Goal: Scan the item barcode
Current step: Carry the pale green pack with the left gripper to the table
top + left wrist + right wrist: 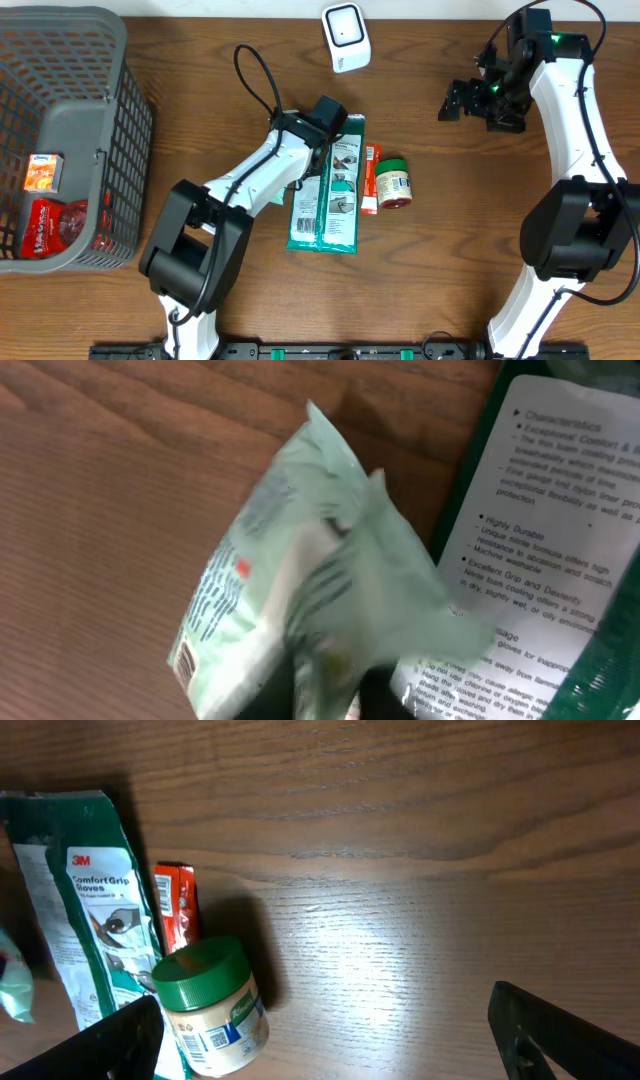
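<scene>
Tabletop of dark wood carries basket, scanner.

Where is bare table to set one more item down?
Bare wood lies between the basket and the left arm, and between the jar and the right arm. Crowded: the centre, with glove packs, red packet and jar together.

Table was brown, wood-grained. Basket grey, open lattice. Box inside showed orange, pack red. Scanner white, dark window. Glove packs dark green, white panels, black print. Jar had green lid, cream body. Sachet red-orange. Pouch pale mint, white patches, small red mark.
</scene>
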